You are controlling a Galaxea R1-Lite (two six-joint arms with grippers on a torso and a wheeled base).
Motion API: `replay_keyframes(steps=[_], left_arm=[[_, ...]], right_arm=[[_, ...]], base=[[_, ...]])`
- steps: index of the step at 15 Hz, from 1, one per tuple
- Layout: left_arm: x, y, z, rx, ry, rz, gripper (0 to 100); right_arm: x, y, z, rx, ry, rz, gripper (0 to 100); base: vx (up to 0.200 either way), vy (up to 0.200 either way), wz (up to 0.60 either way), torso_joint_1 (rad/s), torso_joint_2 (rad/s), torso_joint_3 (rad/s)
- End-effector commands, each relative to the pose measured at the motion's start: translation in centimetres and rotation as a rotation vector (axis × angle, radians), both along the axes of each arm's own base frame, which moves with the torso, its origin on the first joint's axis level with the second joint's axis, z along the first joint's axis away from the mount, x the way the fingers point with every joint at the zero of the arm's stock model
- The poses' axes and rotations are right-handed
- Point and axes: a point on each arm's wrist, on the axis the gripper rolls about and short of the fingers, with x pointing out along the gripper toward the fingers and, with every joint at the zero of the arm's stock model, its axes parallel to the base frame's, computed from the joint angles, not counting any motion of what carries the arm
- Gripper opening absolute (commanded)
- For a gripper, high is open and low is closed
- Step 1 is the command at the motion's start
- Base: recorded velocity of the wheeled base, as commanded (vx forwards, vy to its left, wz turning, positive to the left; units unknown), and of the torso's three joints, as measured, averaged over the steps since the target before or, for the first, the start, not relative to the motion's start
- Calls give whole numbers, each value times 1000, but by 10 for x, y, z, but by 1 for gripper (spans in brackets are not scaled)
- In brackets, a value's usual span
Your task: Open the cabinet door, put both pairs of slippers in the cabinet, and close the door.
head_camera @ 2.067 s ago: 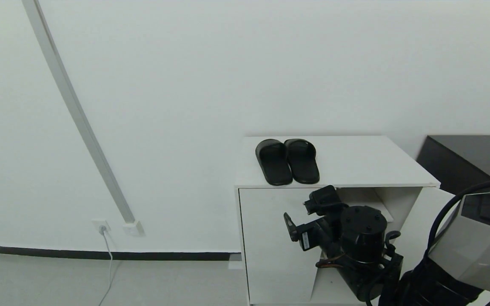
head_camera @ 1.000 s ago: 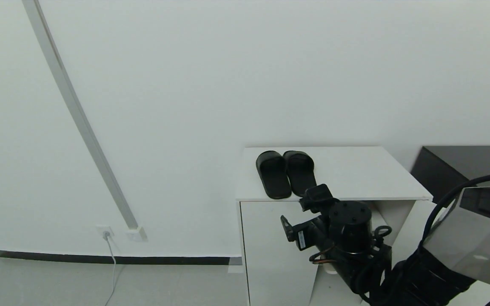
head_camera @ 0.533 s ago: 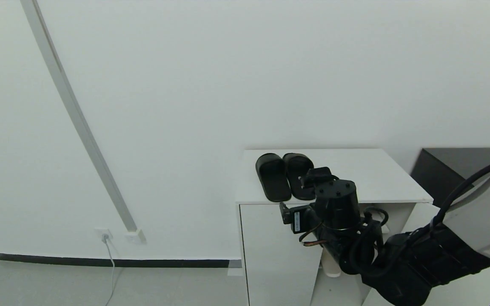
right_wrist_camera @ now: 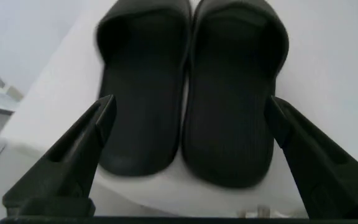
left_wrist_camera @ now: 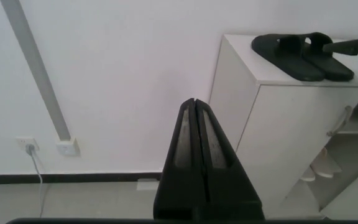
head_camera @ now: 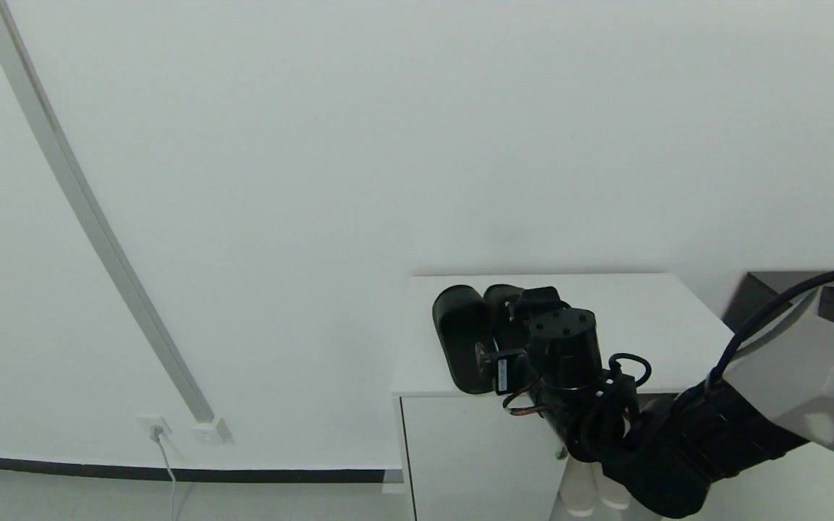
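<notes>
Two black moulded-foam slide slippers (left_wrist_camera: 300, 50) lie side by side and touching near the front left corner of the white cabinet's top (head_camera: 627, 325), heels at its front edge. The right gripper (right_wrist_camera: 191, 106) sits low just before the heels, its jaws spread wide enough to bracket the pair and holding nothing. The left gripper (left_wrist_camera: 194, 109) is closed on nothing, well apart from the cabinet. The pair is probably light, soft and slightly grippy. A squeeze across both outer sides near the straps seems best, since thin heel soles may buckle or one slipper may slide free.
</notes>
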Motion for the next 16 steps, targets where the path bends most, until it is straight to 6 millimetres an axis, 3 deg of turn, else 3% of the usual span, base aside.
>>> replay_keyframes(steps=[1,5,16], left_arm=[[0,0,0,-1,-1,0,0],[0,0,0,-3,1,0,0],[0,0,0,-3,1,-1,0]], right_arm=[[6,4,-21,-21,23,1,100],[25,10,-42,-6,7,-14,100],[87,21,-46,9,-67,-33,100]], base=[[200,0,0,-2,-2,2],[0,0,0,0,0,0],[0,0,0,0,0,0]])
